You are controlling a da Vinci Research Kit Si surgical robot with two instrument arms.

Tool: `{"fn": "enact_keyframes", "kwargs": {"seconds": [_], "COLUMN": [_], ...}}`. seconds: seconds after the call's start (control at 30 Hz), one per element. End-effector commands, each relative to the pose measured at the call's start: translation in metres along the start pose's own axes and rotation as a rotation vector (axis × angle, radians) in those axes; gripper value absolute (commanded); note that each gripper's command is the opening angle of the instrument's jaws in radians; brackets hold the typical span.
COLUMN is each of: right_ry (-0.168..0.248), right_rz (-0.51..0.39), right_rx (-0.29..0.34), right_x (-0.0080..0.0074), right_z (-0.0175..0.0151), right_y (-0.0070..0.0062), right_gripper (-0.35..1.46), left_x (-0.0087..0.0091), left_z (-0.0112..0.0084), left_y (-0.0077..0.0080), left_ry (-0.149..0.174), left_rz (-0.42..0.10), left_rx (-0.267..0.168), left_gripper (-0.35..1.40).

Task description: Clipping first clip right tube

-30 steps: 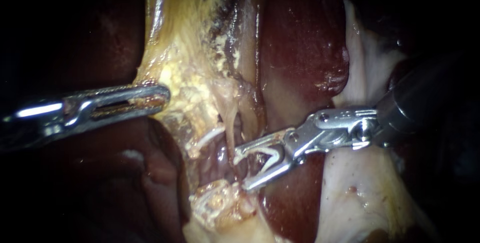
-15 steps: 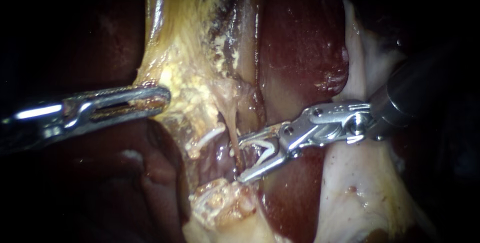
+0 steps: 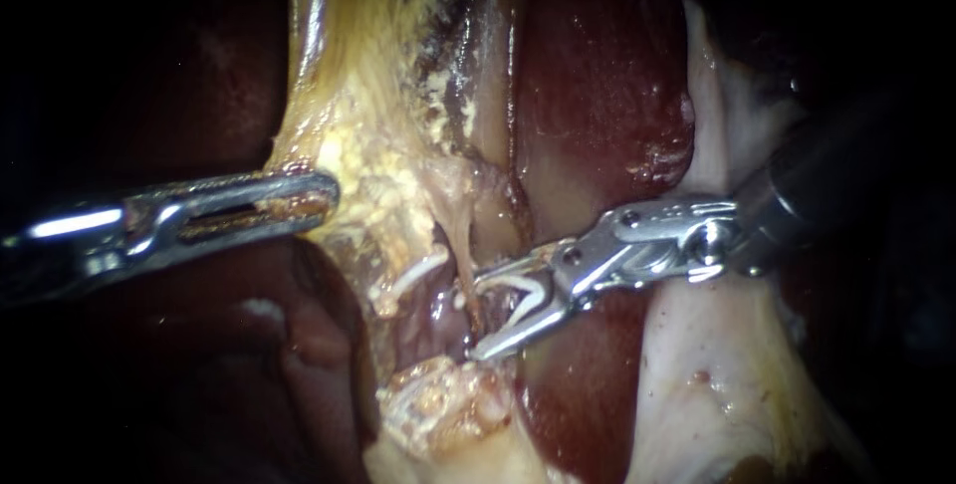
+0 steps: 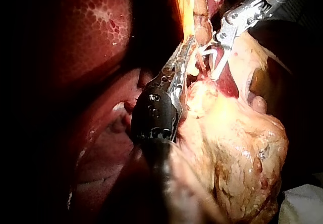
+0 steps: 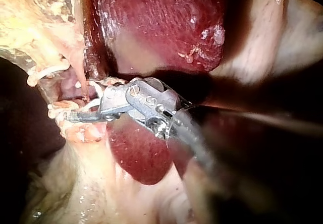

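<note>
Jaws on the right instrument (image 3: 478, 311) stand spread, holding 1 open clip (image 3: 528, 295) astride the thin tube (image 3: 461, 245). The left instrument (image 3: 321, 193) has its jaws clamped on yellow tissue (image 3: 349, 160). Looks like the placement step. Next up: seat it fully across, then squeeze.
</note>
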Motion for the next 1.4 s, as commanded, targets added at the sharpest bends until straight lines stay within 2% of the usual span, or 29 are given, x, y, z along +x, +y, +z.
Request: {"fn": "enact_keyframes", "kwargs": {"seconds": [0.03,0.13,0.27,0.37,0.47,0.57,0.8,0.9,1.1,1.2,1.3,1.4], "right_ry": [0.005,0.027,0.066,0.064,0.048,0.043,0.018,0.009,0.011,0.012,0.016,0.032], "right_rz": [-0.003,-0.002,0.060,0.078,0.093,0.093,0.119,0.120,0.127,0.129,0.131,0.143], "right_rx": [0.006,0.041,0.128,0.178,0.218,0.224,0.235,0.244,0.250,0.251,0.244,0.208], "right_x": [0.0000,-0.0001,0.0000,0.0000,-0.0001,-0.0005,-0.0037,-0.0046,-0.0041,-0.0038,-0.0037,-0.0035], "right_z": [0.0002,0.0004,-0.0004,-0.0009,-0.0008,-0.0004,0.0023,0.0031,0.0031,0.0028,0.0024,0.0019], "right_y": [-0.0001,-0.0005,-0.0024,-0.0039,-0.0047,-0.0047,-0.0042,-0.0040,-0.0040,-0.0039,-0.0038,-0.0031], "right_gripper": [0.53,0.55,0.53,0.50,0.48,0.48,0.46,0.45,0.40,0.28,-0.32,-0.35], "left_x": [0.0000,0.0000,0.0000,0.0000,0.0000,0.0000,0.0000,0.0000,0.0000,0.0000,0.0000,0.0000], "left_z": [0.0000,0.0000,0.0000,0.0000,0.0000,0.0000,0.0000,0.0000,0.0001,0.0001,0.0001,0.0001], "left_y": [0.0000,0.0000,0.0000,0.0000,0.0000,0.0000,0.0000,0.0001,0.0001,0.0001,0.0001,0.0001], "left_ry": [0.000,0.000,0.000,0.000,0.000,0.000,0.000,0.000,0.000,0.000,0.000,0.000], "left_rz": [0.000,0.000,0.000,0.000,0.000,0.000,0.000,0.000,0.000,0.000,0.000,0.000], "left_rx": [0.000,0.000,0.000,0.000,0.000,0.000,0.000,0.000,0.000,0.000,0.000,0.000], "left_gripper": [-0.35,-0.35,-0.35,-0.35,-0.35,-0.35,-0.35,-0.35,-0.35,-0.35,-0.35,-0.35]}}
